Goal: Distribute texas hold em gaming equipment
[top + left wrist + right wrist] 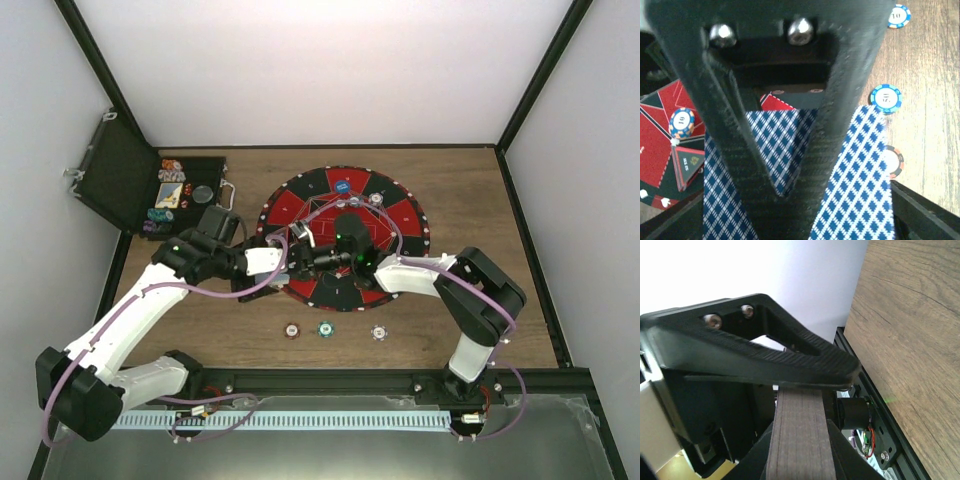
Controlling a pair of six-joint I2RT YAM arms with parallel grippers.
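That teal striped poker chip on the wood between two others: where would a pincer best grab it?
Probably by its rim, straight down from above. The teal striped round poker chip lies flat on the wooden table, so only its thin edge offers hold. Pinch near and far sides, clear of the brown chip and white chip alongside.

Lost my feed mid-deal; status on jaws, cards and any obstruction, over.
Right jaws shut on card deck. Left jaws at blue-backed cards, grip unclear. Three chips on table near the bases, apart from both arms.
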